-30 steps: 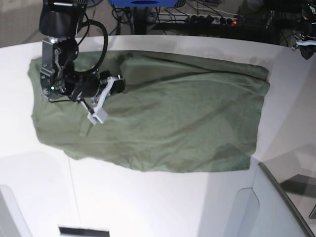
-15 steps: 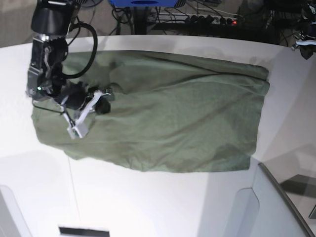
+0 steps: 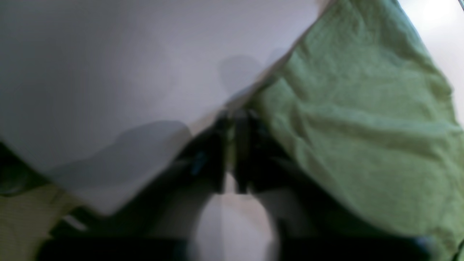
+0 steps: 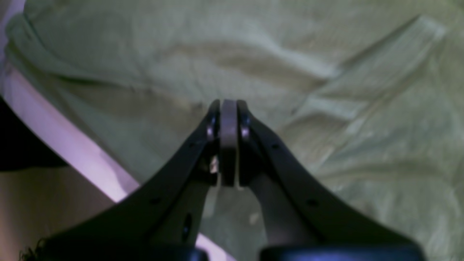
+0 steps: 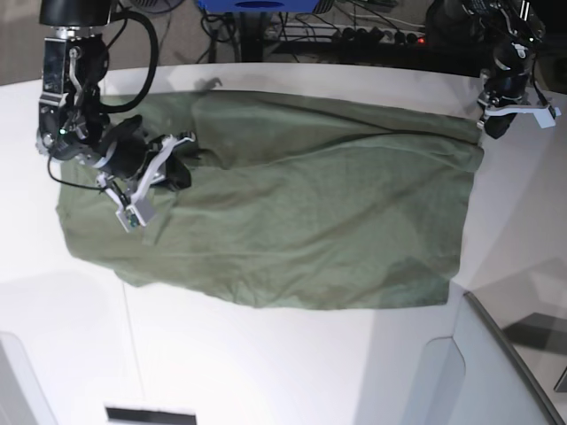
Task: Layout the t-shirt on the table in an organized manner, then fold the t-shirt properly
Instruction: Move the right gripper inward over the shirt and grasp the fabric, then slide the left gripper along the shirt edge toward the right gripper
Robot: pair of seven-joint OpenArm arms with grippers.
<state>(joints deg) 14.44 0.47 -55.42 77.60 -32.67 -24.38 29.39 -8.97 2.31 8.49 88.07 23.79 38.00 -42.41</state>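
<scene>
White counter (image 5: 266,372) carries the olive t-shirt (image 5: 301,221), spread wide but rumpled, with both arms at its ends.

Right pincer (image 4: 228,108), pressed together with nothing clearly between its tips, hovers low over the shirt's bunched sleeve end; from there a blind pinch could catch both layers, or a drag could ruck the cloth back into creases. Left pincer (image 5: 493,124) sits at the shirt's far corner by the counter edge, and its blurred wrist view does not settle whether it is spread or gripping; if the corner is let slip there, it may slide over the edge. Outward, a grey translucent panel (image 5: 496,372) stands near the shirt's near corner and could crowd a fold toward that side. Cables and a power strip (image 5: 381,35) lie behind the counter, well apart.
</scene>
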